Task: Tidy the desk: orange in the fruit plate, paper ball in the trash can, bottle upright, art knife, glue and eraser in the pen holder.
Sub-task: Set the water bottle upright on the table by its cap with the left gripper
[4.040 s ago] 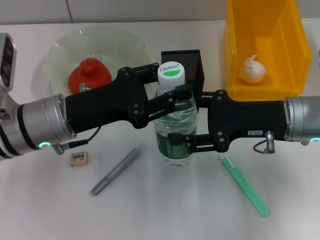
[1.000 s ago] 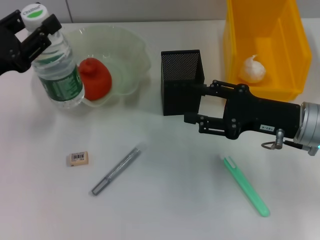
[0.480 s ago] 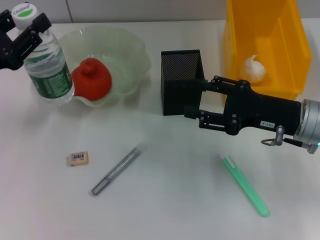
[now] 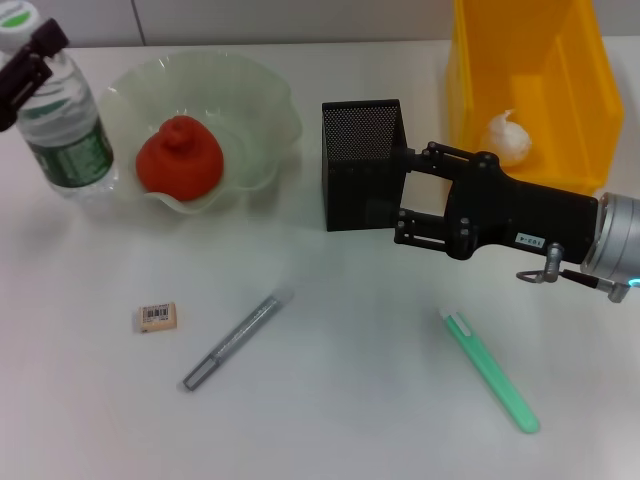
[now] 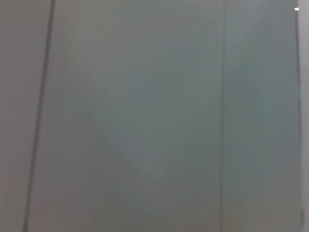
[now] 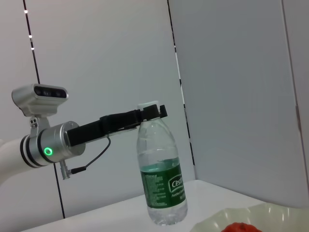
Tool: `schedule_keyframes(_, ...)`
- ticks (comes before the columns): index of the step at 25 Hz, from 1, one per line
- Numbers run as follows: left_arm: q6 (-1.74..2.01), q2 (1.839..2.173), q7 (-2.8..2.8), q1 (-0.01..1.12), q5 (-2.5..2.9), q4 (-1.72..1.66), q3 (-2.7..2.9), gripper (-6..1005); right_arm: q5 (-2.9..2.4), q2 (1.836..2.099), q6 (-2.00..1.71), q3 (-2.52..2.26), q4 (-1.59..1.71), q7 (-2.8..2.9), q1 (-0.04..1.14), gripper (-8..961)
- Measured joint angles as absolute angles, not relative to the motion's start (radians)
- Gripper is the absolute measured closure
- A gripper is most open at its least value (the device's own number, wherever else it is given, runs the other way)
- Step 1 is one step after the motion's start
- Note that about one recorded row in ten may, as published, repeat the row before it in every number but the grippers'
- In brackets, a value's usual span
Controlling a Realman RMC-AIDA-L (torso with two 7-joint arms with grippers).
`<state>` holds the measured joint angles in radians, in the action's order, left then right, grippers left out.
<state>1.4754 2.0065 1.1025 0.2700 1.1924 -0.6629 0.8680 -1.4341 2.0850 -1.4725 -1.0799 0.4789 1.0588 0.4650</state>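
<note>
At the far left edge of the desk, my left gripper (image 4: 25, 60) is clenched on the neck of the bottle (image 4: 58, 125), which is held in the air just beside the fruit plate (image 4: 262, 110) holding the orange (image 4: 180, 155). My right gripper (image 4: 400, 200) hangs released right by the pen holder (image 4: 362, 165), grasping nothing, with the paper ball (image 4: 505, 138) lying inside the trash can (image 4: 470, 70). Nearer me on the desk lie the eraser (image 4: 157, 317), the art knife (image 4: 236, 340) and the green stick (image 4: 490, 370), all apart from one another.
</note>
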Motion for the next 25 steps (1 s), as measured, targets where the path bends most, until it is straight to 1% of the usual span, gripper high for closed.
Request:
schedule_keyframes(13,1.388,2.01,1.103,0.264,1.205,-0.659,0.847,537,-1.434,2.085,-1.471,-1.089,0.472,1.058,0.476,220)
schedule_keyframes(21,1.369,2.04,1.063,0.265,1.216,-0.644,0.847,535,-1.434,2.086,-1.475,-1.089,0.469,1.058,0.476,220)
schedule_keyframes(25,1.365,2.041,1.062,0.264,1.216,-0.641,0.847,534,-1.434,2.086,-1.479,-1.089,0.469,1.058,0.477,220)
